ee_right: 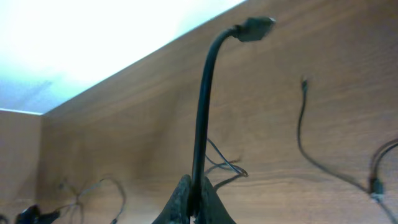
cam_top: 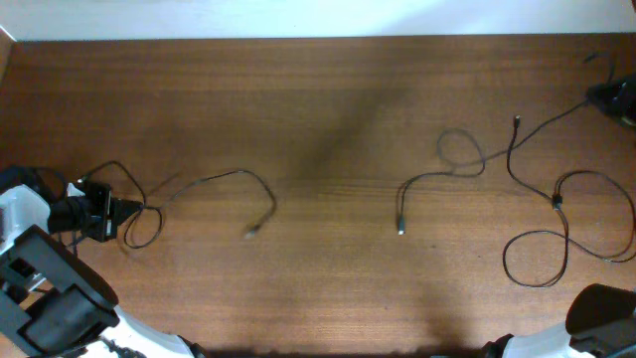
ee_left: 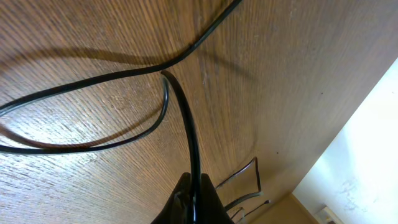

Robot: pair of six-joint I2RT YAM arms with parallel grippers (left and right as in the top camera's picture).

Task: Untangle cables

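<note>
Several thin black cables lie spread over the wooden table (cam_top: 318,99). My left gripper (cam_top: 127,208) is at the left edge, shut on the left cable (cam_top: 214,179), which loops beside it and ends in a plug (cam_top: 250,232). In the left wrist view the jaws (ee_left: 194,200) pinch that cable (ee_left: 186,124). A middle cable (cam_top: 437,174) with a plug (cam_top: 400,229) lies apart from it. My right gripper (cam_top: 596,98) is at the far right, shut on a cable (ee_right: 202,106) whose plug (ee_right: 254,28) sticks up free above the jaws (ee_right: 194,198).
A long looping cable (cam_top: 561,204) covers the right side of the table, with a plug (cam_top: 517,121) near the back. The right arm's base (cam_top: 601,318) sits at the front right corner and the left arm's body (cam_top: 50,298) at the front left.
</note>
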